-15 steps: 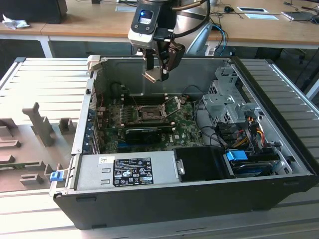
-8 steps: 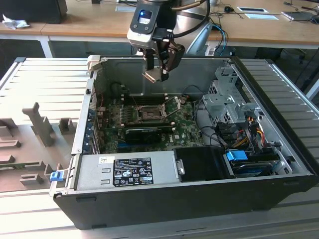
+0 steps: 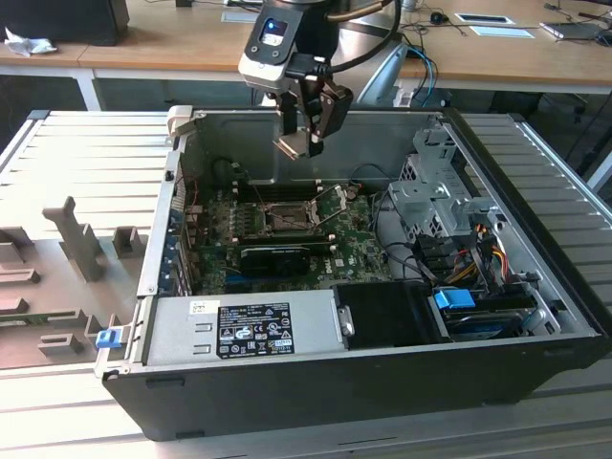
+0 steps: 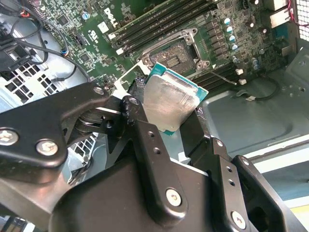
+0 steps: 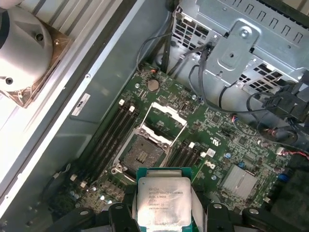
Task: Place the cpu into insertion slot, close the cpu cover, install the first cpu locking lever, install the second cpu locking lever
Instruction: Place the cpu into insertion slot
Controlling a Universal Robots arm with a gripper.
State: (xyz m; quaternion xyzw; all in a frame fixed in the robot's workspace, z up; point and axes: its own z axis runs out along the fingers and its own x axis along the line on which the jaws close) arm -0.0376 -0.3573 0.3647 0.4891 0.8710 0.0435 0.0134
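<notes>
My gripper (image 3: 298, 143) hangs over the open computer case, shut on the cpu (image 3: 291, 146), a flat square chip with a silvery face and green edge. In both wrist views the cpu (image 4: 169, 101) (image 5: 164, 200) sits between the black fingers (image 4: 140, 133), held well above the board. The insertion slot (image 3: 286, 218) (image 5: 142, 155) (image 4: 172, 50) is a dark square socket with a metal rim on the green board, bare and uncovered. The cpu cover (image 5: 166, 115) (image 3: 330, 203), a thin silvery frame, stands swung open at the socket's right side.
The case walls (image 3: 316, 129) ring the board. A long black card (image 3: 282, 256) lies just in front of the socket, memory slots (image 5: 108, 140) beside it. A grey drive cage (image 3: 430, 196) with loose cables (image 3: 459, 253) is at the exterior view's right, and a power supply (image 3: 249, 330) sits in front.
</notes>
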